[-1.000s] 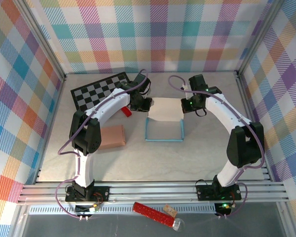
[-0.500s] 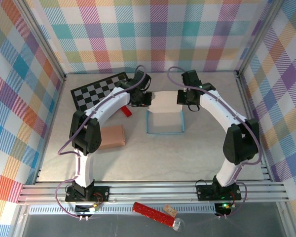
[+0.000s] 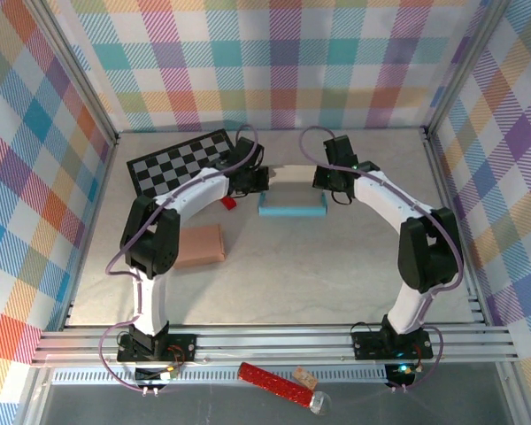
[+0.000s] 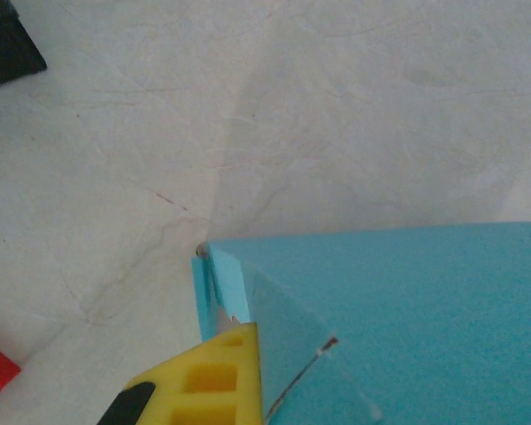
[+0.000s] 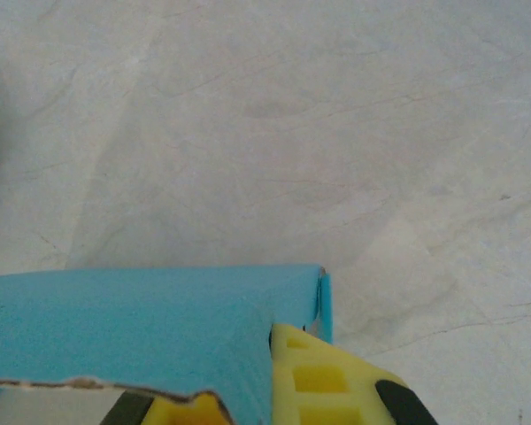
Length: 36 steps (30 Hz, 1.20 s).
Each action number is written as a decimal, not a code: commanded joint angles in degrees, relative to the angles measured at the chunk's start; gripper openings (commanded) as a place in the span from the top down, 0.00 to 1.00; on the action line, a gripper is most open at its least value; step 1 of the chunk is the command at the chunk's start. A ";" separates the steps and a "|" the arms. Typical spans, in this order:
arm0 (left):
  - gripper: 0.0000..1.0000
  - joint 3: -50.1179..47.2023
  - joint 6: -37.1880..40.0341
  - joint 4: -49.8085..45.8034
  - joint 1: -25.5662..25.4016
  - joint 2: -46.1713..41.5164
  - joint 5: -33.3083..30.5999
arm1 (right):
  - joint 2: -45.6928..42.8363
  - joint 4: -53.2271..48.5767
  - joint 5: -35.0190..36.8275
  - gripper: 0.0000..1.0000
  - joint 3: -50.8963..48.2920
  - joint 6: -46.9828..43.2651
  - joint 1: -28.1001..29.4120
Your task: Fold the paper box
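We are pinching the paper box (image 3: 291, 206) from both ends: our left gripper (image 3: 259, 181) is clamped narrow on its left end and our right gripper (image 3: 322, 181) is clamped narrow on its right end, so the box is spanning the gap between the two grippers and touching both. From above, a pale cream panel is running straight from one gripper to the other, and the blue outer face is just on the near side of them, toward our bases, held up off the table (image 3: 292, 283). At the left wrist, the yellow left finger (image 4: 214, 382) is pressing against a blue wall of the box (image 4: 407, 319) on its right side, and a corner of the box is sitting just ahead of the fingertip. A small red object (image 3: 228, 202) is lying just to the left of this gripper on its near side, and a checkerboard mat (image 3: 179, 162) is lying flat further out to the left. At the right wrist, the yellow right finger (image 5: 311, 381) is pressing a blue panel (image 5: 133, 319) on its left side, with the box corner just beyond the fingertip and a ragged paper edge running below the panel. A tan block (image 3: 199, 245) is resting well apart from the left gripper, nearer our bases
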 commanded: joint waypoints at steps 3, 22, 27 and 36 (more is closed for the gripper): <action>1.00 -7.15 -0.85 14.13 -0.28 -6.35 1.70 | -7.16 14.19 -1.73 1.00 -8.46 -0.33 0.76; 1.00 -21.55 0.86 23.87 -3.78 -10.90 -1.51 | -13.03 12.71 -0.43 0.94 -17.70 1.60 2.06; 1.00 -22.79 1.41 24.49 -5.22 -10.81 -2.80 | -13.81 8.09 0.81 0.88 -17.49 3.76 2.34; 1.00 -25.94 1.88 24.35 -7.38 -12.04 -9.49 | -17.26 -4.93 -4.09 0.58 -16.50 16.40 2.50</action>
